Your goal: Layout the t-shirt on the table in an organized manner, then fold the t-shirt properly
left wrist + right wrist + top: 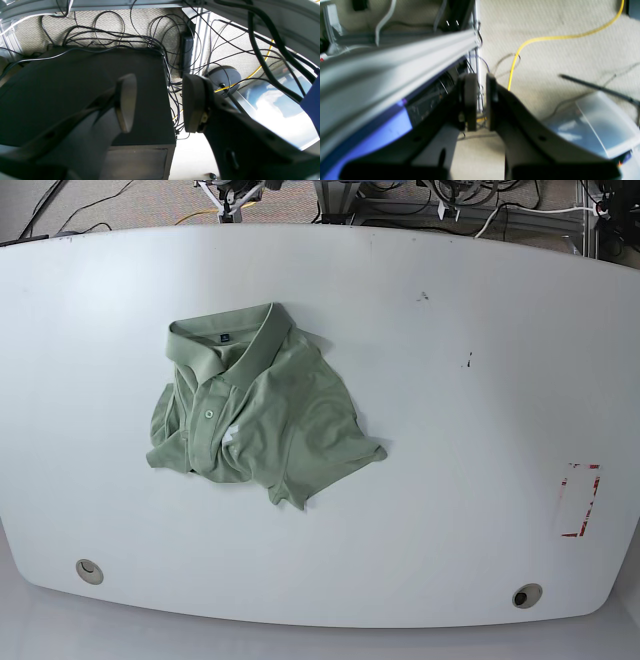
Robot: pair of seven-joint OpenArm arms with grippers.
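Two hands wait at the top of the base view, and the one nearer your shirt is the right hand [480,102]: the crumpled sage-green t-shirt [300,420] lies almost straight down the frame from it, left of centre on the counter [480,430]. From the left hand [158,102] you would have to reach down and across toward the left of the frame. Read the bundle's long axis as a slant, from the fold-down collar [262,345] at its upper left to the loose corner at its lower right. Your left hand stands open and empty, its fingers well apart; your right is nearly closed, with a narrow gap showing and nothing in it. The knit looks soft and matte, bunched in rounded creases below the button placket [207,420], against a smooth, white, hard top with curved corners. Judging by this heap, spreading comes before any fold; you'd do well to open the right hand wider and pinch cloth near the collar, minding that a shallow grip could slip.
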